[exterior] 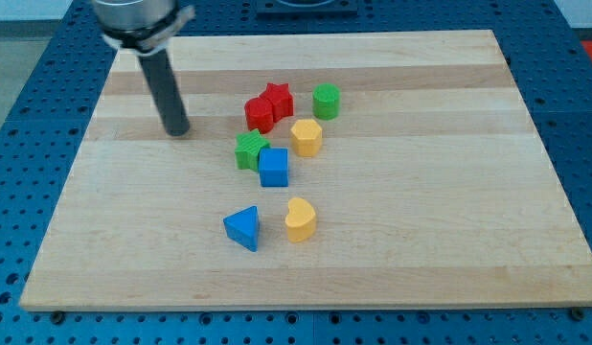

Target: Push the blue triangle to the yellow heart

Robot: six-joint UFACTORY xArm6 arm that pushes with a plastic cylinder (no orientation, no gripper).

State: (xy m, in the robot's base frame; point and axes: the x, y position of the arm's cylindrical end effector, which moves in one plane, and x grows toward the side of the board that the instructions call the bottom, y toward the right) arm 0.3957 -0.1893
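The blue triangle (243, 228) lies on the wooden board (449, 211) toward the view's bottom, left of centre. The yellow heart (300, 219) sits just to its right, a small gap apart. My tip (176, 131) rests on the board at the view's upper left, well above and left of the blue triangle, touching no block.
A cluster sits at mid-board: a red star (278, 99) and a red block (260, 114), a green cylinder (326, 100), a yellow hexagon-like block (307, 137), a green star (249, 150) and a blue cube (273, 167). Blue perforated table surrounds the board.
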